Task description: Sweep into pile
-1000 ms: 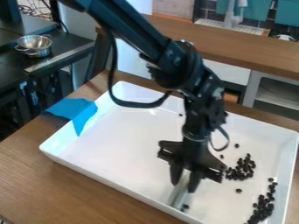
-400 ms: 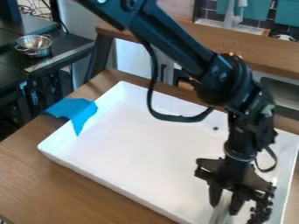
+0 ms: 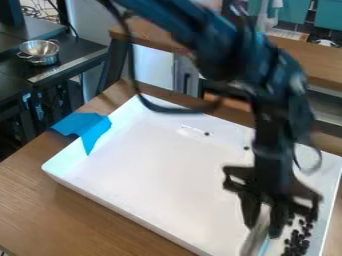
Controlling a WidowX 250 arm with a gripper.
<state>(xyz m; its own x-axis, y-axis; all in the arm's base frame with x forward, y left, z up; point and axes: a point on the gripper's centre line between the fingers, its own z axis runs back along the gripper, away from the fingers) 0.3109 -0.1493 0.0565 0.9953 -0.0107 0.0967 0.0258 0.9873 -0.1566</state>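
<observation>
My gripper (image 3: 262, 231) is low over the right front part of the white tray (image 3: 153, 170), its fingers closed around a pale, thin sweeping tool (image 3: 255, 242). The tool slants down from the fingertips toward the tray's front. Just right of it, small dark pieces (image 3: 296, 243) lie clustered along the tray's right wall, some partly behind the gripper. Two single dark pieces, one (image 3: 207, 133) near the back wall and another (image 3: 246, 148) close to the arm, lie apart from the cluster.
Blue tape (image 3: 85, 128) covers part of the tray's left rim. The tray's raised walls stand around the work area, on a wooden table (image 3: 73, 215). A metal bowl (image 3: 40, 51) sits on a black surface at the upper left.
The gripper has moved right with the tool, then slightly up in the view. Scattered pieces at the tray's right are now partly hidden behind the gripper. The tray has shifted very slightly left.
</observation>
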